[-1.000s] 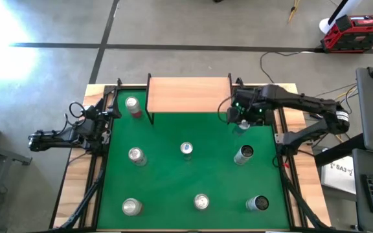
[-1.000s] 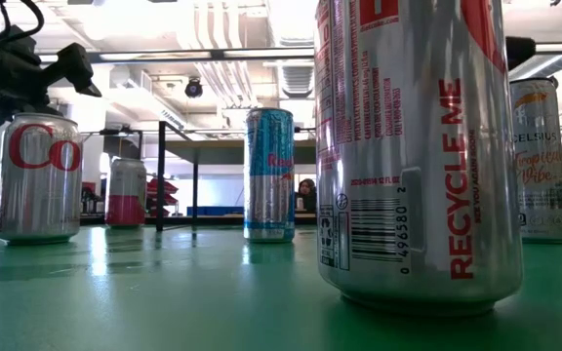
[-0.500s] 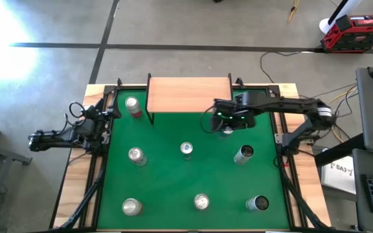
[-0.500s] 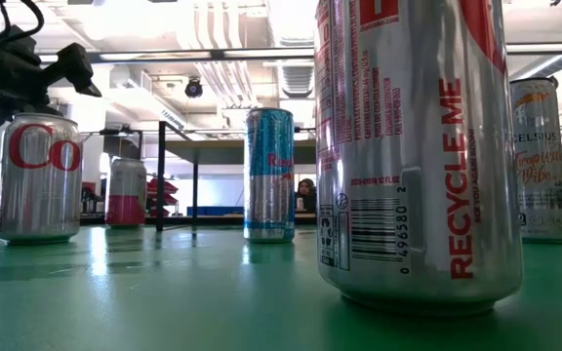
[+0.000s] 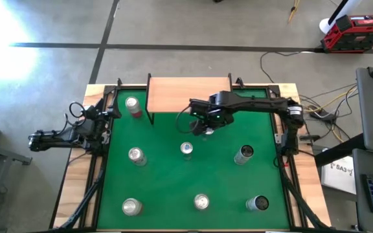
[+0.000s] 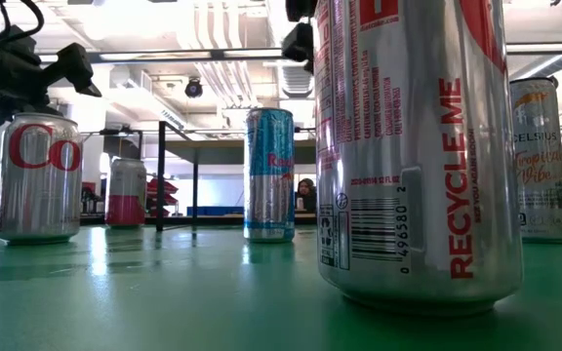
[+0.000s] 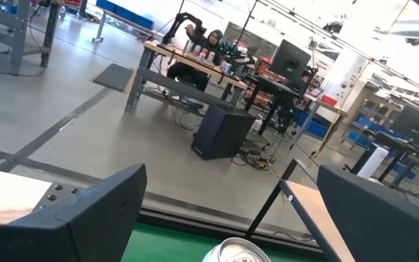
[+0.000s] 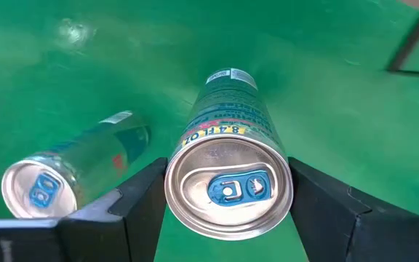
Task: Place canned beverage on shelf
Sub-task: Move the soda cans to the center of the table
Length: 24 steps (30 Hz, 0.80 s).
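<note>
Over the table in the high view, the right end effector hangs just in front of the shelf, near its middle. The wooden shelf top is bare and seven other cans stand on the green, so placing isn't done: I'd say lift onto the top and release are left. The left end effector is parked at the table's left edge. Low view: dark parts of the right arm show at the top edge beside the big silver can; the load itself is hidden. Left wrist view: fingers spread wide, nothing between them. Right wrist view: fingers partly closed on the held can, gripped just under its rim and clear of the table, blue can standing nearby. Versus a second ago: the right arm has carried the held can leftward from off the shelf's right front corner; left arm and standing cans unchanged.
</note>
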### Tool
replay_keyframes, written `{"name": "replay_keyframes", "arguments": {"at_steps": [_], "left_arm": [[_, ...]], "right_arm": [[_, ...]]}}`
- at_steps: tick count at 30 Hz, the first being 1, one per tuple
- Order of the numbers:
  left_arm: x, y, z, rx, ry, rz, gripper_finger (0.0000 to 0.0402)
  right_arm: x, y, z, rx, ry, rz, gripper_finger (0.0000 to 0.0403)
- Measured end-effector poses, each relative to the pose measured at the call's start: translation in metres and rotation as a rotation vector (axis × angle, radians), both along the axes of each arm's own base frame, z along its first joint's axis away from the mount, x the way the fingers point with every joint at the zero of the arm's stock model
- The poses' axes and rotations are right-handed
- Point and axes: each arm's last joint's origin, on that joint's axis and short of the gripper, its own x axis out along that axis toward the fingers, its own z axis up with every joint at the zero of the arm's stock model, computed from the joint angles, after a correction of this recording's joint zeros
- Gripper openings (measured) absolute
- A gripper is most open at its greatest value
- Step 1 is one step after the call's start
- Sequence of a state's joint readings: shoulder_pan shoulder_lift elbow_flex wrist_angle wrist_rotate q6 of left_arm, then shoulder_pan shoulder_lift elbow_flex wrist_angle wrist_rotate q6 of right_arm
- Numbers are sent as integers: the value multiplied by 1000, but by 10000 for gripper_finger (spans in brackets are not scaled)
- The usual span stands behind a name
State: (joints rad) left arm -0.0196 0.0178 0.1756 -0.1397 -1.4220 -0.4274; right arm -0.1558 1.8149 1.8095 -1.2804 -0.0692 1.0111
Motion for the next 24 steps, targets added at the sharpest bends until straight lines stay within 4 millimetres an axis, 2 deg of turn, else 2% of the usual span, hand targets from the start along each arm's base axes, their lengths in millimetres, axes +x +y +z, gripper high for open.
{"name": "replay_keyframes", "arguments": {"at_steps": [9, 15, 24], "left_arm": [[0, 0, 0, 0, 0, 0, 389], [0, 0, 0, 0, 0, -1, 389], [0, 0, 0, 0, 0, 0, 389]], "right_arm": [[29, -7, -12, 42, 48, 43, 238], [40, -10, -17, 58, 39, 74, 240], [40, -12, -20, 55, 49, 79, 241]]}}
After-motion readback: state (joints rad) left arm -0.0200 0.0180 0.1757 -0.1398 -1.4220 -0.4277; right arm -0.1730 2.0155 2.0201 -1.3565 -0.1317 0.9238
